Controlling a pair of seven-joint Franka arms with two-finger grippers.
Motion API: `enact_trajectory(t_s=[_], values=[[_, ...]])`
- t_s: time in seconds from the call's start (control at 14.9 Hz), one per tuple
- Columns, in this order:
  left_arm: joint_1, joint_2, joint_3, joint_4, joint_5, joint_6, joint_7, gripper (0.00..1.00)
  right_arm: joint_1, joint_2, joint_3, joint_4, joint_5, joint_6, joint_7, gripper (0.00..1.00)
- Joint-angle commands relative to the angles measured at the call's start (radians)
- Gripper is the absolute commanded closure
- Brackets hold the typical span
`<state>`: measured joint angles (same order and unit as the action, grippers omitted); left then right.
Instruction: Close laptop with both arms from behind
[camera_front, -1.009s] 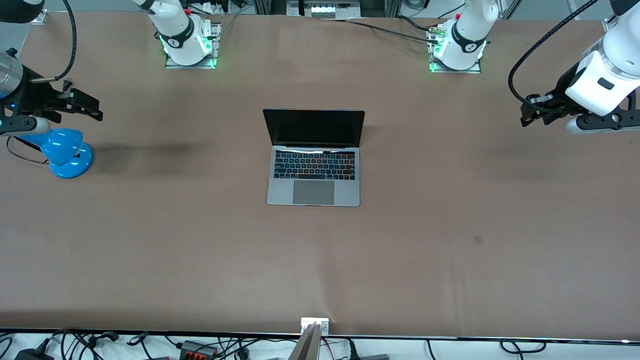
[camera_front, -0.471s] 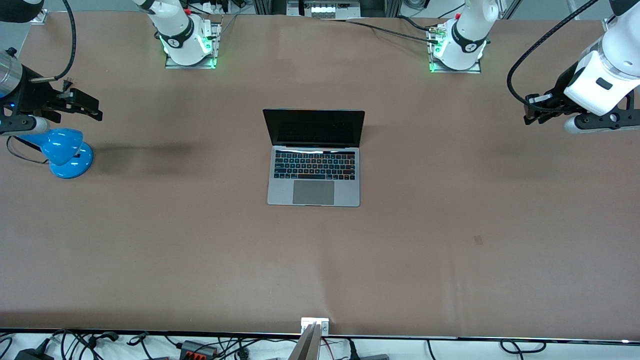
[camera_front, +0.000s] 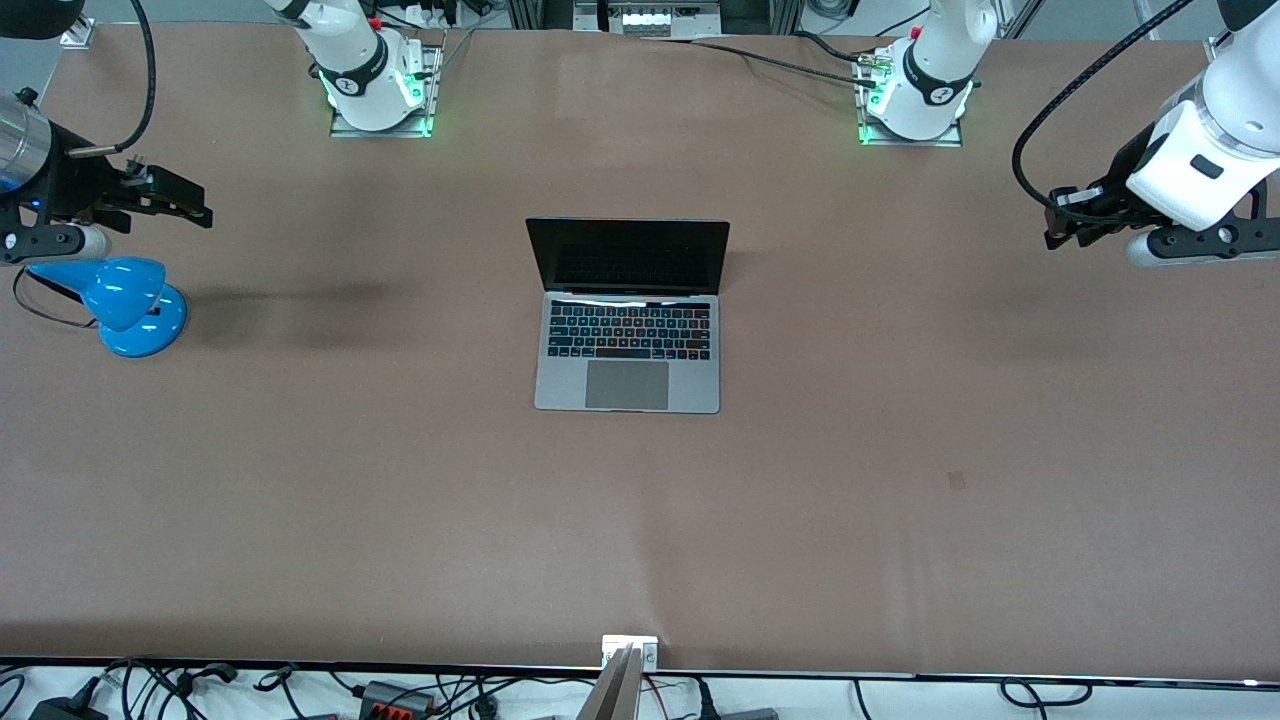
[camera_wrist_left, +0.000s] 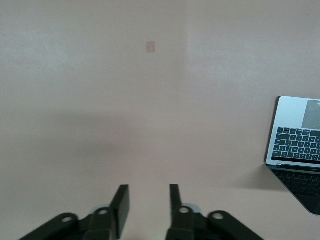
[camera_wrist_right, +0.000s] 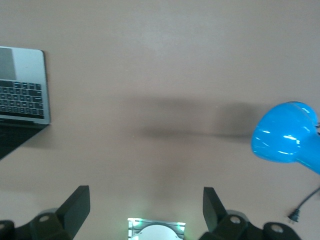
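Note:
The laptop (camera_front: 627, 320) stands open in the middle of the table, its black screen upright and facing the front camera. My left gripper (camera_front: 1056, 222) hangs in the air over the left arm's end of the table, well apart from the laptop, open and empty. My right gripper (camera_front: 196, 206) hangs over the right arm's end, open wide and empty. The left wrist view shows the left gripper (camera_wrist_left: 148, 202) with a moderate gap and the laptop (camera_wrist_left: 296, 135) at the frame's edge. The right wrist view shows the right gripper (camera_wrist_right: 146, 205) and the laptop (camera_wrist_right: 24, 90).
A blue desk lamp (camera_front: 130, 305) stands under the right gripper at the right arm's end of the table; it also shows in the right wrist view (camera_wrist_right: 285, 137). A small brown patch (camera_front: 957, 480) marks the table. Cables lie along the table's front edge (camera_front: 400, 690).
My right gripper has shifted slightly. The laptop has not moved and its lid stands as before.

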<state>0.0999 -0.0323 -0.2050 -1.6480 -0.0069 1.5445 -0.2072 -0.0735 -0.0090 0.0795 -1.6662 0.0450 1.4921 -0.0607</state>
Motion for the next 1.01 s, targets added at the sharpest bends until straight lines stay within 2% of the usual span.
enact_trajectory(t_s=[0.0, 0.07, 0.2, 0.27, 0.47, 0.54, 0.67, 0.74, 0.81, 0.94], values=[[0.0, 0.002, -0.004, 0.025, -0.015, -0.024, 0.012, 0.83, -0.008, 0.04, -0.003, 0.031, 0.024, -0.02, -0.018, 0.0], [0.0, 0.002, -0.004, 0.023, -0.015, -0.024, 0.012, 0.88, -0.008, 0.044, -0.004, 0.032, 0.023, -0.016, -0.018, 0.0], [0.0, 0.002, -0.002, 0.023, -0.015, -0.029, 0.009, 0.89, -0.008, 0.07, -0.006, 0.032, 0.015, -0.016, -0.019, 0.0], [0.0, 0.0, -0.004, 0.023, -0.015, -0.043, 0.011, 0.93, -0.006, 0.079, -0.004, 0.04, 0.012, -0.019, -0.021, 0.0], [-0.003, -0.004, -0.007, 0.025, -0.015, -0.073, 0.012, 0.93, 0.0, 0.092, -0.003, 0.042, 0.009, -0.018, -0.012, 0.0], [-0.003, -0.005, -0.007, 0.025, -0.015, -0.072, 0.012, 0.9, 0.0, 0.093, -0.003, 0.043, 0.009, -0.021, -0.008, 0.08], [-0.003, -0.005, -0.007, 0.023, -0.034, -0.066, 0.011, 0.94, -0.002, 0.093, -0.003, 0.036, 0.013, -0.039, -0.014, 0.59], [-0.003, -0.003, -0.004, 0.025, -0.065, -0.066, 0.012, 0.95, -0.003, 0.093, -0.003, 0.037, 0.013, -0.062, -0.019, 0.81], [-0.003, -0.001, -0.004, 0.023, -0.08, -0.066, 0.012, 0.95, -0.002, 0.093, -0.003, 0.037, 0.009, -0.073, -0.018, 0.97], [-0.003, 0.0, -0.005, 0.023, -0.087, -0.067, 0.012, 0.99, 0.0, 0.092, -0.003, 0.036, 0.009, -0.076, -0.013, 1.0]])
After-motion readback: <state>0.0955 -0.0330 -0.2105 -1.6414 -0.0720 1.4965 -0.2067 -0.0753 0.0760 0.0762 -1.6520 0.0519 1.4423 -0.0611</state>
